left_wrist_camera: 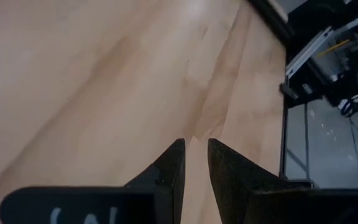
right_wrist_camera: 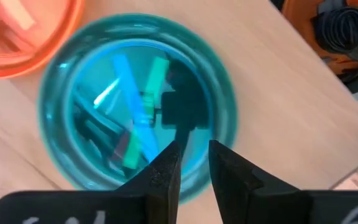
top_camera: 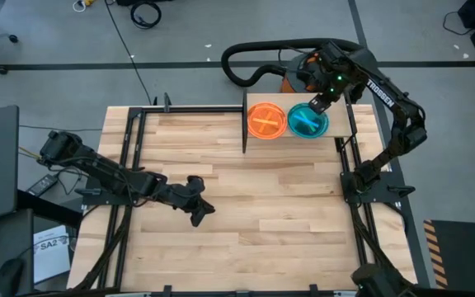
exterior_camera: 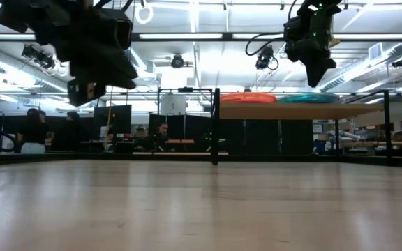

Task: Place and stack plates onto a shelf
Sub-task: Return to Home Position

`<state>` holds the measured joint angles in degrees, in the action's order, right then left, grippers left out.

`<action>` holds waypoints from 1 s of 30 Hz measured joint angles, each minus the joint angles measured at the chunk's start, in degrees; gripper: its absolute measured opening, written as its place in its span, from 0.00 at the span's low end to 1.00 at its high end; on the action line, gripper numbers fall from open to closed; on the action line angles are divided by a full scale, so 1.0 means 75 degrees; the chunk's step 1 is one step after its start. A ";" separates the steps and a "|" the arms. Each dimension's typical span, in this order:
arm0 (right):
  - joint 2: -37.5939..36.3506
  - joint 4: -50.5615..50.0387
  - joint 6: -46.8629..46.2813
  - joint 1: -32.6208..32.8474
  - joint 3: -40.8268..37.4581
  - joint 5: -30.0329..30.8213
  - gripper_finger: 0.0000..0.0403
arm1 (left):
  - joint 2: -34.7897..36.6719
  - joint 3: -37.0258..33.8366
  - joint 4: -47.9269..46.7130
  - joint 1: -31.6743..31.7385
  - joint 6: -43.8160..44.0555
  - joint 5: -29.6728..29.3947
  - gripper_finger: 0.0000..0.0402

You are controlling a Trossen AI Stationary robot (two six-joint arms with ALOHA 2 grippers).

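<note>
**While both claws hang empty, the plates [top_camera: 287, 120] sit on the shelf [top_camera: 340, 124]**

Where the shelf stands at the far edge of the surface [top_camera: 246, 198], two round stacks rest side by side on its light-wood board, just beside each other. The orange plate [top_camera: 266, 120] is on the left side of the board in the high view, next to the black upright of the frame. The blue plate [top_camera: 308, 121] is on the right. Seen level from the low view, both stacks are shallow mounds on the raised board. Through the blue plate a blue streak and a green streak show, crossing each other.

The right claw [top_camera: 316, 105] hovers above the far rim of the blue plate, clear of it. Its fingers are drawn almost together with only a thin slit between them, and they grip nothing.

The left claw [top_camera: 198, 216] hangs over the bare near-left part of the surface, well apart from the shelf. Its fingers are likewise nearly closed on a narrow gap and hold nothing.
</note>
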<state>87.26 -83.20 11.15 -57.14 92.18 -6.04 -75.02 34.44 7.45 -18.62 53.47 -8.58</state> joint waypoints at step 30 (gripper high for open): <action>-0.0004 0.1927 -0.2053 0.5047 0.0000 -0.0609 0.22 | 0.0170 -0.0003 0.3872 0.1139 -0.4225 -0.0057 0.19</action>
<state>87.24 -68.74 -4.25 -19.29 92.18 -10.61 -73.75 34.41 36.49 -10.08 21.79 -9.02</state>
